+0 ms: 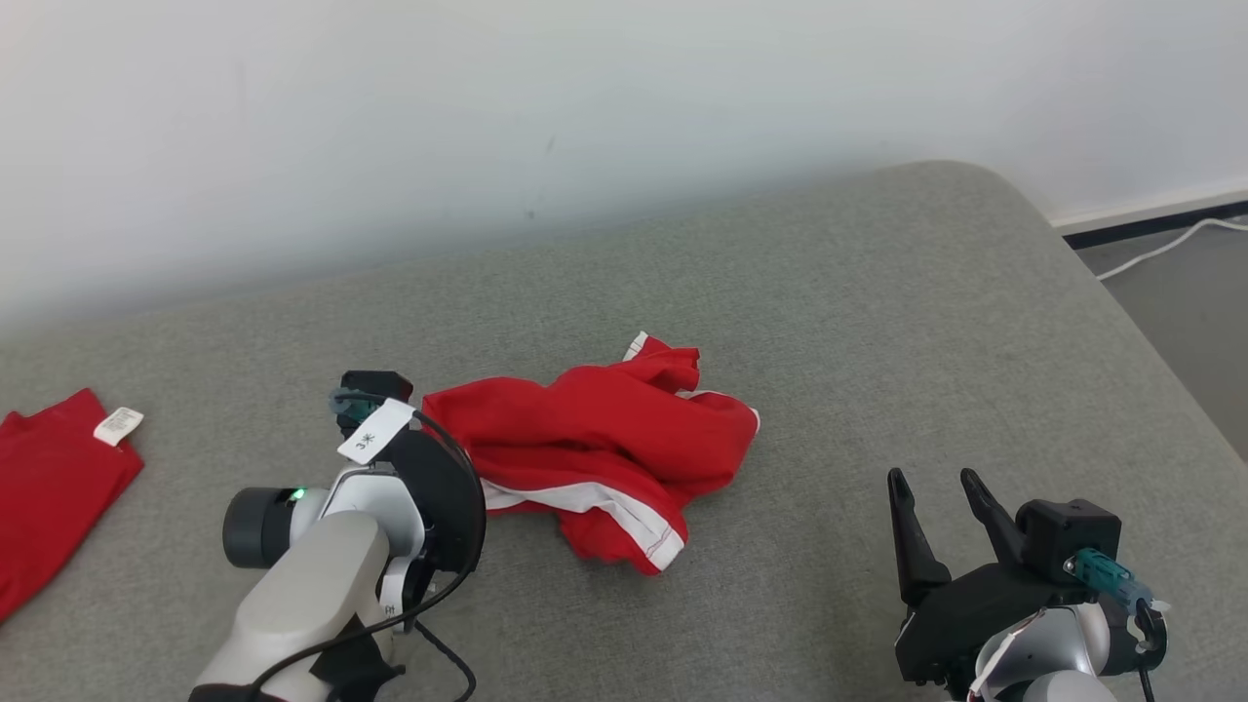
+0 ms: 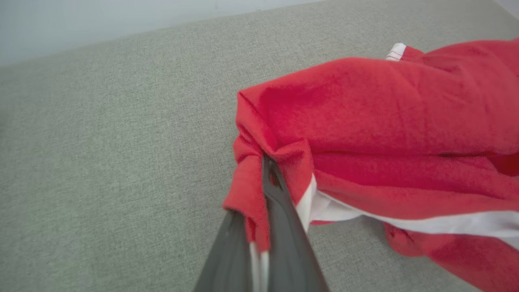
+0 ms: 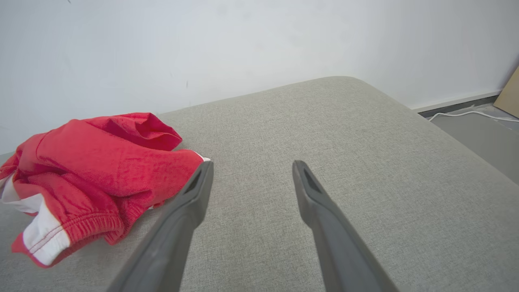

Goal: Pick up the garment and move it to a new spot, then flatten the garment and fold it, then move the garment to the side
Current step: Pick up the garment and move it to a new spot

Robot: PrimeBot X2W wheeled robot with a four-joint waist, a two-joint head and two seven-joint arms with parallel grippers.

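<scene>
The garment [image 1: 604,439] is a crumpled pair of red shorts with white trim, lying in the middle of the grey padded surface [image 1: 877,292]. My left gripper [image 1: 434,414] reaches in from the lower left and is shut on the garment's left edge. In the left wrist view the two dark fingers [image 2: 284,211] pinch a fold of the red cloth [image 2: 385,121], with the left gripper [image 2: 267,162] buried in it. My right gripper [image 1: 933,483] stands open near the lower right, apart from the garment. From its wrist, the right gripper [image 3: 252,166] holds nothing, and the garment [image 3: 93,162] lies to its left.
A second red cloth [image 1: 49,487] with a white label lies at the far left edge. A white wall runs behind the padded surface. At the right, the surface's rounded edge drops to a grey floor with a white cable [image 1: 1160,249].
</scene>
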